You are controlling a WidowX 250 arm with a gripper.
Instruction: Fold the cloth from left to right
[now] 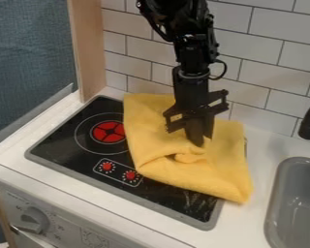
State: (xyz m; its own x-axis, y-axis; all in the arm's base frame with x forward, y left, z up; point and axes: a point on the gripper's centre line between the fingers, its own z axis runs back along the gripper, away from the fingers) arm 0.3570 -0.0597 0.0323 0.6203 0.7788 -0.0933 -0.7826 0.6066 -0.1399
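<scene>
The black gripper (199, 139) hangs from the top of the view, pointing down onto the middle of the yellow cloth (164, 167). Its lower end meets the cloth at a raised, bunched fold, and whether any cloth is held there cannot be made out. The cloth lies at a slant over the right part of the black stove top (67, 149), its lower right corner reaching onto the white counter. Creases run across the cloth just below and left of the gripper.
A red-centred burner and two red knobs lie left of the cloth. The grey sink (300, 198) and a black faucet (309, 121) stand at the right. White wall tiles (268, 58) rise behind, and a wooden post (89, 48) stands at the back left.
</scene>
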